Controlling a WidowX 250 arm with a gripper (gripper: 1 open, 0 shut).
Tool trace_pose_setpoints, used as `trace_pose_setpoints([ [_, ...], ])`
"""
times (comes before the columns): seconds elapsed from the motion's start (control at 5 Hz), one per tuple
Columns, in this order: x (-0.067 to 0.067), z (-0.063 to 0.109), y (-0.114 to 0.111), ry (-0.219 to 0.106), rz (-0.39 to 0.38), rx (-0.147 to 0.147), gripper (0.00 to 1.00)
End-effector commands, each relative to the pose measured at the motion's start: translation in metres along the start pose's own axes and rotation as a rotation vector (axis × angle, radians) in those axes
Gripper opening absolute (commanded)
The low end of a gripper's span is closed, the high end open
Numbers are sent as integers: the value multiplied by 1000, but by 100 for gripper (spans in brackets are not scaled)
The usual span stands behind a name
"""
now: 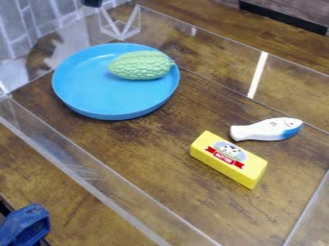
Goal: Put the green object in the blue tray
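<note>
The green object (140, 65), a bumpy light green toy gourd, lies on its side inside the blue tray (80, 96), toward the tray's far right part. Nothing touches it. Only a dark sliver of my gripper (92, 3) shows at the very top edge, behind and above the tray's far rim. Nothing hangs below it, and the rest of the gripper above it is cut off by the frame.
A yellow block with a cartoon face (229, 159) lies near the front right. A white and blue fish toy (267, 130) lies behind it. Clear acrylic walls (77, 168) fence the wooden table. A blue thing (23, 226) sits outside at the bottom left.
</note>
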State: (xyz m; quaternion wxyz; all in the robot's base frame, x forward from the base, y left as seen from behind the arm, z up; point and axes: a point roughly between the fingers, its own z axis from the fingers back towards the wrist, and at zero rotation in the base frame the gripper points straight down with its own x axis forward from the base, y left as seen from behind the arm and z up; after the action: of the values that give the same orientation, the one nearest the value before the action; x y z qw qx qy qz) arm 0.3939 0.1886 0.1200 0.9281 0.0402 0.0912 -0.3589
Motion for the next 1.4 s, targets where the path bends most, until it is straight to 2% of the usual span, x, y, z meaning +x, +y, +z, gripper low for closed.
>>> trace_pose_setpoints([
  [0.0, 6, 22, 8, -22, -14, 98, 100],
  [0.2, 16, 23, 8, -28, -95, 111, 100],
  [0.4, 10, 19, 7, -40, -106, 116, 100],
  [0.6, 2, 14, 8, -56, -106, 111, 100],
  [0.8, -3, 17, 10, -63, -99, 115, 100],
  [1.2, 1, 30, 11, -76, -24, 99, 100],
])
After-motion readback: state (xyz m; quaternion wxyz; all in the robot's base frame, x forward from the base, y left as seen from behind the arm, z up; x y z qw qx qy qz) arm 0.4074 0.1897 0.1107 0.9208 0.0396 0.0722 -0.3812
